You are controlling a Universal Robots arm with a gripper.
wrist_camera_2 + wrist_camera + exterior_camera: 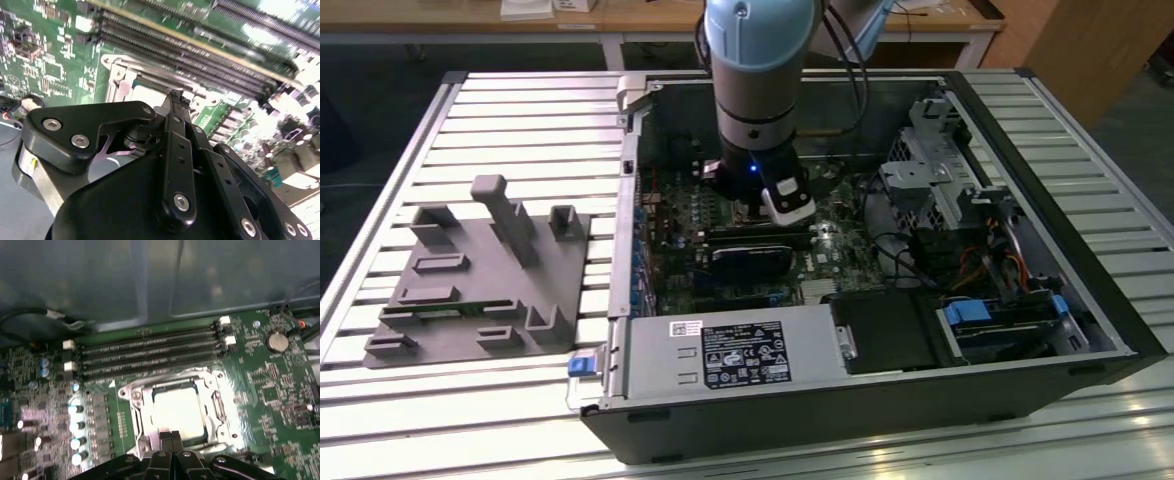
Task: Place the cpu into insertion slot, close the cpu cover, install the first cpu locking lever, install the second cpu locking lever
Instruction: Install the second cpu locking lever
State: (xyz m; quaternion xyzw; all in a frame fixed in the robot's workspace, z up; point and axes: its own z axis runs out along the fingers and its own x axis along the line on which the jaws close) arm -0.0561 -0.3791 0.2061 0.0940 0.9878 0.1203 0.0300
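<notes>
Silvery cpu (178,411) seated in insertion slot (137,410) — tool (171,436) fingertips together, no legible writing

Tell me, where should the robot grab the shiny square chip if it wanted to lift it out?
From straight above, I'd say. The cpu lies flat, sunk into the insertion slot, so only its top faces out. Pinch two opposite edges of the thin square. Silvery metal crowds its sides, so there looks to be little edge to catch.
</notes>
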